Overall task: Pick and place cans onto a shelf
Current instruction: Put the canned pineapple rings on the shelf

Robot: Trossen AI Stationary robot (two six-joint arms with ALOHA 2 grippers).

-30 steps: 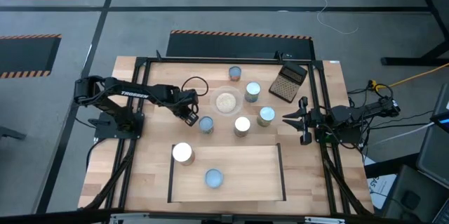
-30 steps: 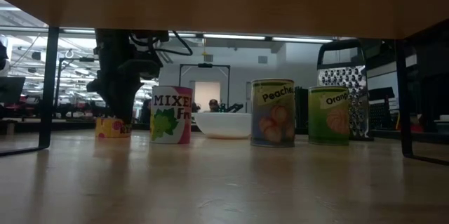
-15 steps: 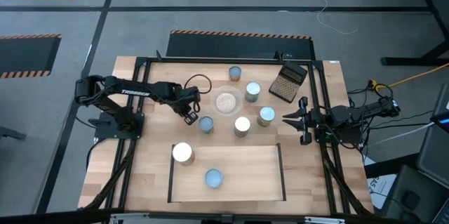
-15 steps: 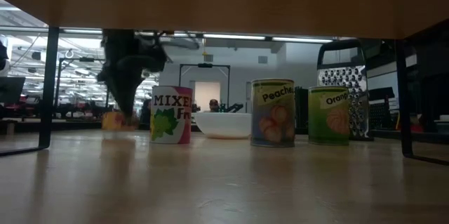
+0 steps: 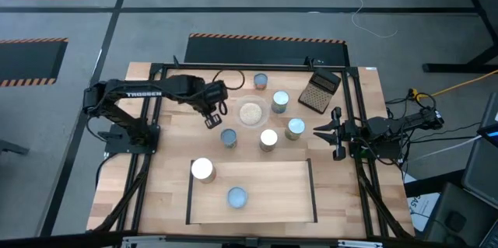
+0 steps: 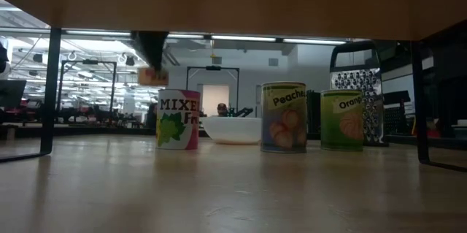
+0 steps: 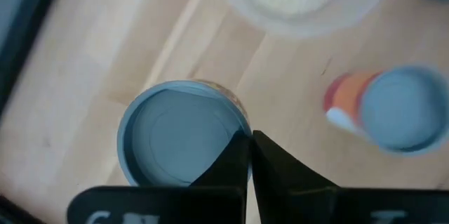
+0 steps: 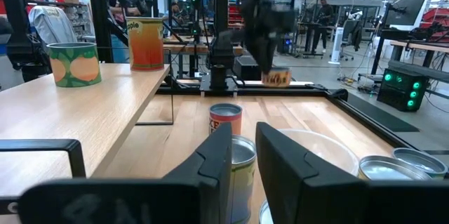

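Left gripper (image 5: 212,116) hangs above the bench (image 5: 156,193), just left of the bowl of grains (image 5: 250,113), its fingers pinched on a small can. In the low view that small can (image 6: 153,76) rides clear of the bench surface under the dark fingers, and in the right wrist view it shows as an orange-labelled tin held aloft. The left wrist view looks down on its pale-blue top (image 7: 179,134), with the two fingertips meeting at the rim. The left arm stretches from its base at the bench's left edge, running rightward with the wrist bent down toward the bowl.

Right gripper (image 5: 336,134) waits at the bench's right edge, its fingers slightly apart and holding nothing, pointed toward the middle.

Five cans stand on the bench around the bowl: one behind it (image 5: 261,82), one to its right (image 5: 280,102), one farther right (image 5: 295,128), a white-topped one (image 5: 268,139) and a blue-topped one (image 5: 229,137) in front. The shelf (image 5: 296,201) lies near the front edge with one can (image 5: 236,197) on its board and another (image 5: 202,169) at its back left corner. A dark gridded grater (image 5: 320,91) lies near the back right.
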